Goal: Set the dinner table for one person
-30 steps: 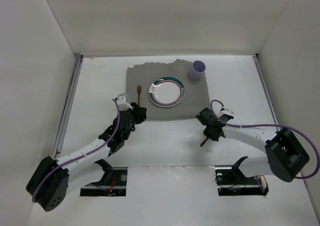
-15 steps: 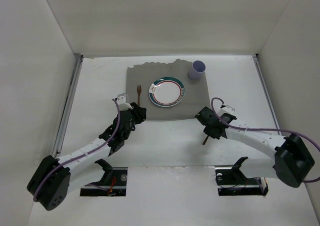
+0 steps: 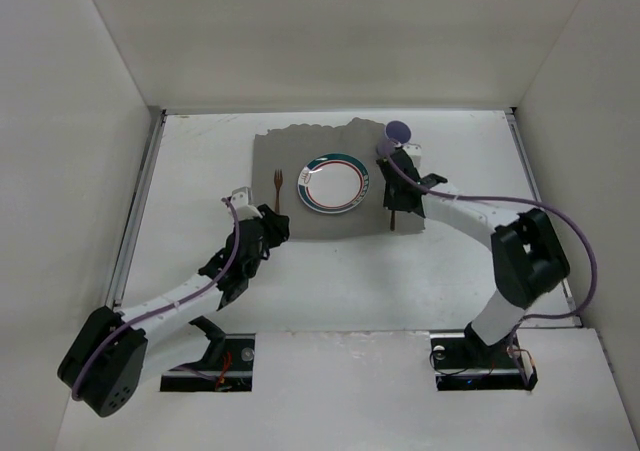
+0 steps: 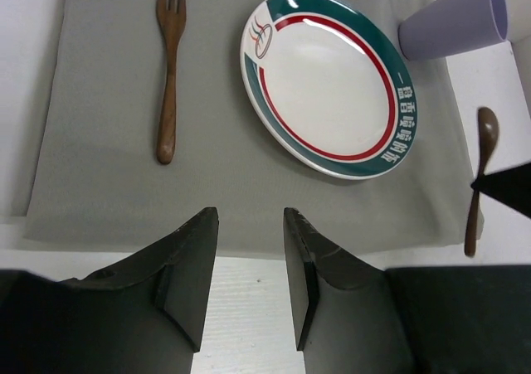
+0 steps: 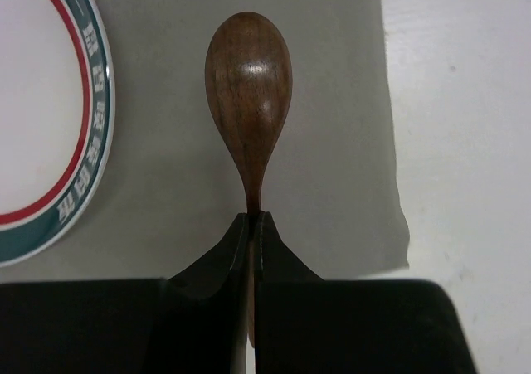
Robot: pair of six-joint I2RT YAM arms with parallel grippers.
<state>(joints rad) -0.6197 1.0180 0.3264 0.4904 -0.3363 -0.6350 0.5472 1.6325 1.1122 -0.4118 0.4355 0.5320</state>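
Observation:
A grey cloth [image 3: 300, 221] lies at the back middle of the dinner table [image 3: 330, 291]. On it sit a green-and-red-rimmed plate [image 3: 333, 182] and, to its left, a wooden fork [image 3: 278, 188]. A lilac cup [image 3: 397, 133] stands at the cloth's back right corner. My right gripper [image 5: 252, 221] is shut on the neck of a wooden spoon [image 5: 249, 84]. It holds the spoon over the cloth's right strip, just right of the plate [image 5: 50, 117]. My left gripper [image 4: 251, 250] hangs open and empty over the cloth's near edge, below the fork [image 4: 169, 75].
Thin metal rails run along the table's left [image 3: 140, 201] and right [image 3: 530, 191] sides, with white walls around. Both arm bases sit at the near edge. Bare white table [image 5: 465, 100] lies right of the cloth.
My right gripper closed on the spoon at the front right of the cloth. It carried the spoon back and left to beside the plate. The left arm has barely moved.

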